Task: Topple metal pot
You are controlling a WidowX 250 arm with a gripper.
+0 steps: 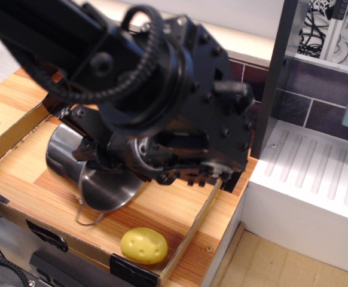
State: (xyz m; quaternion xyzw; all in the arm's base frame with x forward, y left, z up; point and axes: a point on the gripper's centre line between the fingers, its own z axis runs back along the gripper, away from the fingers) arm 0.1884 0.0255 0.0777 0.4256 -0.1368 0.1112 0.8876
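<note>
Metal pot (96, 179) tipped on its side in tray (6, 140), mouth toward front. Gripper (139, 162) fingers hidden; grip state can't tell. Advise: slow push, keep clear of yellow toy (143, 246).

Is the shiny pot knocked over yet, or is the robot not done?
Mostly done: the metal pot lies tipped on its side in the wooden tray, its open mouth facing the yellow potato toy. The big black gripper hangs right over it, hiding whether it grips. Left: backing away.
</note>
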